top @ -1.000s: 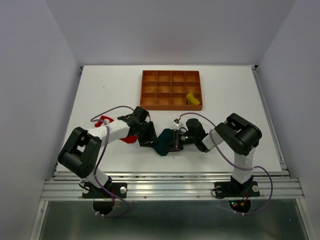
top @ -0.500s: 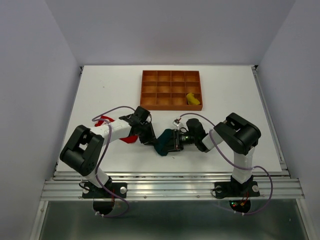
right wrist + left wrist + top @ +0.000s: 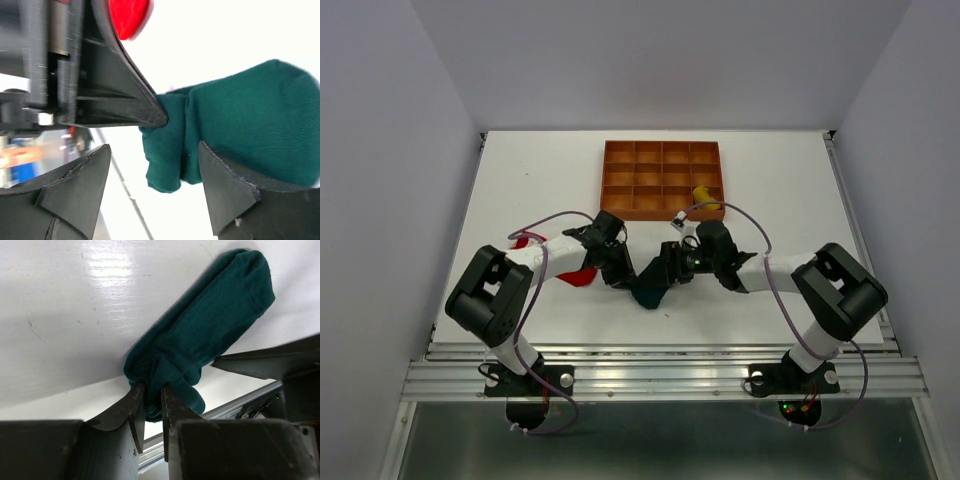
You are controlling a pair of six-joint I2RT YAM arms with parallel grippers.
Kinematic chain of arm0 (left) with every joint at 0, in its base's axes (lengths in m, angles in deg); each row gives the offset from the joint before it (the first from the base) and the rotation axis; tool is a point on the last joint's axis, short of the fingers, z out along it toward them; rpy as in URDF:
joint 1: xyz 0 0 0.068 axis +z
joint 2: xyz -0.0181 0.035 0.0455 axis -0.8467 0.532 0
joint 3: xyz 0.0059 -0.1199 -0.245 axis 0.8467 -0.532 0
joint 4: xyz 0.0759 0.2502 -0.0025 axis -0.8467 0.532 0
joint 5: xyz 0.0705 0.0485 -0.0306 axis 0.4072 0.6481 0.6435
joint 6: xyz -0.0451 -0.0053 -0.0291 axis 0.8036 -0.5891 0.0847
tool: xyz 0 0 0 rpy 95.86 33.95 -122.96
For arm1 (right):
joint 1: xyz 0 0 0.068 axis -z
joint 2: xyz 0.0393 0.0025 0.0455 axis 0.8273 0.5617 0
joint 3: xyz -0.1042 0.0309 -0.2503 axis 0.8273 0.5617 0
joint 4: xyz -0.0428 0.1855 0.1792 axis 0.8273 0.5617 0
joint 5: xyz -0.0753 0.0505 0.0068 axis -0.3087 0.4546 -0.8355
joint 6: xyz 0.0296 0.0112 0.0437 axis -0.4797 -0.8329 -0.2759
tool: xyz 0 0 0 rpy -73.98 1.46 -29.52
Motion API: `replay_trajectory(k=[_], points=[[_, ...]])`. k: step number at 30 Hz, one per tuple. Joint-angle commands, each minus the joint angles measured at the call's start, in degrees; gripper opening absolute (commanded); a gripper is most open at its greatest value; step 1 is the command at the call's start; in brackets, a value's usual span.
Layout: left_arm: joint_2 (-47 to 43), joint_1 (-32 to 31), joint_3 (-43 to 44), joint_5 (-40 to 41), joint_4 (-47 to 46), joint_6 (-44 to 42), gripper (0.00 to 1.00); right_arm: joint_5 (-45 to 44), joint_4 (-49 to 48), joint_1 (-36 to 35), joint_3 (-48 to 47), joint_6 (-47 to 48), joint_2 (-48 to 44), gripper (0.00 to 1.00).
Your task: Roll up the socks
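- left gripper is pinching the teal sock by its folded end.
- right gripper is hanging open astride it, gripping nothing.
- teal sock is lying at 6 o'clock from the tray, roll barely begun.
- yellow sock is sitting bundled in the tray's 4 o'clock cell, probably done.
- red sock is waiting at teal's 9 o'clock.

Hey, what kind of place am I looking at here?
Probably a robotics lab test cell, not a home: a white table boxed in by plain walls, a left arm and right arm bolted by an aluminium rail, and an orange gridded tray with a teal sock nearby.
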Motion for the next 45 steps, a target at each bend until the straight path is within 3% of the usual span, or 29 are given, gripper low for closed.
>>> replay_trajectory(k=[1, 5, 8, 14, 15, 16, 19, 24, 37, 45], points=[[1.01, -0.46, 1.67, 4.56, 4.06, -0.86, 0.00, -8.86, 10.67, -0.73, -2.41, 12.82, -5.93, 0.78], [1.97, -0.46, 3.43, 5.27, 6.60, -1.30, 0.00, -20.44, 18.21, -7.31, -5.21, 22.57, -9.89, 0.83], [3.29, -0.46, 4.92, 5.44, 8.62, -2.18, 0.00, -35.09, 20.60, -13.12, -6.01, 28.29, -13.31, 0.85], [4.61, -0.45, 7.12, 5.00, 12.05, -3.59, 0.00, -45.40, 24.38, -21.01, -7.33, 33.22, -15.61, 0.87], [4.70, -0.37, 7.56, 5.09, 12.49, -3.59, 0.00, -45.43, 24.65, -22.26, -7.59, 34.18, -15.69, 0.89], [4.78, -0.45, 8.17, 5.18, 12.93, -3.94, 0.00, -47.95, 25.00, -23.57, -8.11, 36.19, -15.52, 1.00], [5.40, -0.37, 9.49, 5.53, 14.78, -4.82, 0.00, -51.32, 26.31, -26.22, -9.17, 38.05, -13.68, 1.00], [6.28, -0.37, 9.94, 5.00, 15.31, -5.08, 0.00, -51.23, 27.11, -29.12, -10.49, 37.97, -11.13, 0.96], [7.42, -0.19, 9.76, 4.39, 16.45, -4.91, 0.00, -65.28, 31.68, -38.26, -14.88, 44.12, -3.66, 0.84], [7.51, -0.19, 9.94, 4.39, 16.54, -5.26, 0.00, -68.37, 32.39, -39.41, -16.03, 45.09, 0.12, 0.75]])
